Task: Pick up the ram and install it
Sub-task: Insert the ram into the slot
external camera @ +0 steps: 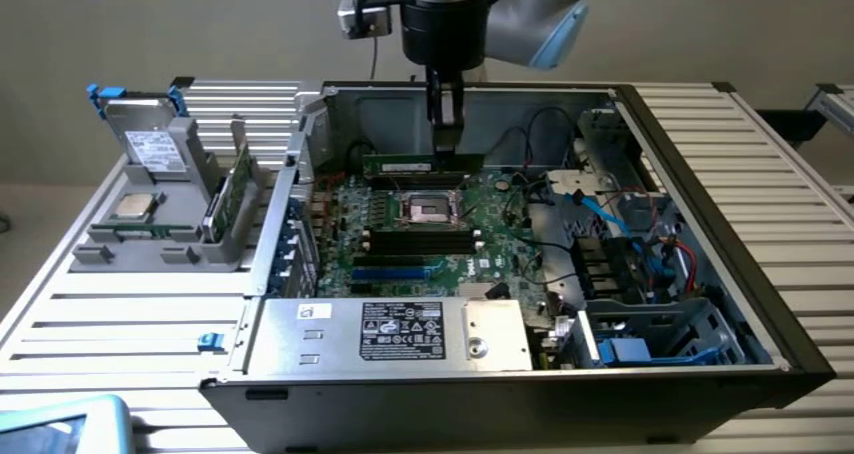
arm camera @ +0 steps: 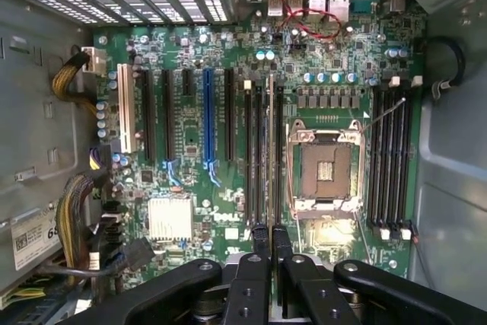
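The ram [external camera: 422,164], a long green stick, hangs level inside the open computer case [external camera: 694,174], just over the motherboard [external camera: 400,264] on the far side of the processor socket [external camera: 431,209]. My gripper [external camera: 447,150] comes straight down from above and is shut on the stick's upper edge near its middle. In the wrist view the ram [arm camera: 271,142] shows edge-on as a thin line between my fingertips [arm camera: 261,240]. It runs along the black memory slots [arm camera: 259,157] beside the socket [arm camera: 323,165]. Whether it touches a slot I cannot tell.
A grey holder [external camera: 174,244] at the exterior view's left carries another green stick [external camera: 227,199], a silver processor chip [external camera: 131,206] and a grey drive with blue handles [external camera: 150,144]. The power supply [external camera: 387,329] fills the left part of the case's near side. Cables [external camera: 607,214] crowd the exterior view's right.
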Controlling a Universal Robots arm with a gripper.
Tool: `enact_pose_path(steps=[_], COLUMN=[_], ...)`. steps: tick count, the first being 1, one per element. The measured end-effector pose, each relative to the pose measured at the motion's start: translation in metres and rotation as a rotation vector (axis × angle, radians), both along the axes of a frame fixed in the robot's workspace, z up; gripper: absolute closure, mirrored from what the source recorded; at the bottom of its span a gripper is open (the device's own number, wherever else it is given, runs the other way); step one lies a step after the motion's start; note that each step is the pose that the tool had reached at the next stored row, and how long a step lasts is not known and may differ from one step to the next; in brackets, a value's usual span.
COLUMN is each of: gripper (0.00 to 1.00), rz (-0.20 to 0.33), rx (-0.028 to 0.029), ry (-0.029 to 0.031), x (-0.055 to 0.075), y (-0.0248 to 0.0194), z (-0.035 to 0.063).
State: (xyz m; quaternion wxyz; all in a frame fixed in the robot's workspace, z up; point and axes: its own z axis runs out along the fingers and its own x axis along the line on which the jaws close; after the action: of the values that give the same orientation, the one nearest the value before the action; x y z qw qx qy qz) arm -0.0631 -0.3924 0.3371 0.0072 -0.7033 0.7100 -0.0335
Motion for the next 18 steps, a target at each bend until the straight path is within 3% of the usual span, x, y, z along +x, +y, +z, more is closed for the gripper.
enact_pose_path(steps=[18], gripper=[0.87], rz=[0.000], rx=[-0.0016], ry=[-0.0003], x=[0.000], y=[-0.0045], z=[-0.0321])
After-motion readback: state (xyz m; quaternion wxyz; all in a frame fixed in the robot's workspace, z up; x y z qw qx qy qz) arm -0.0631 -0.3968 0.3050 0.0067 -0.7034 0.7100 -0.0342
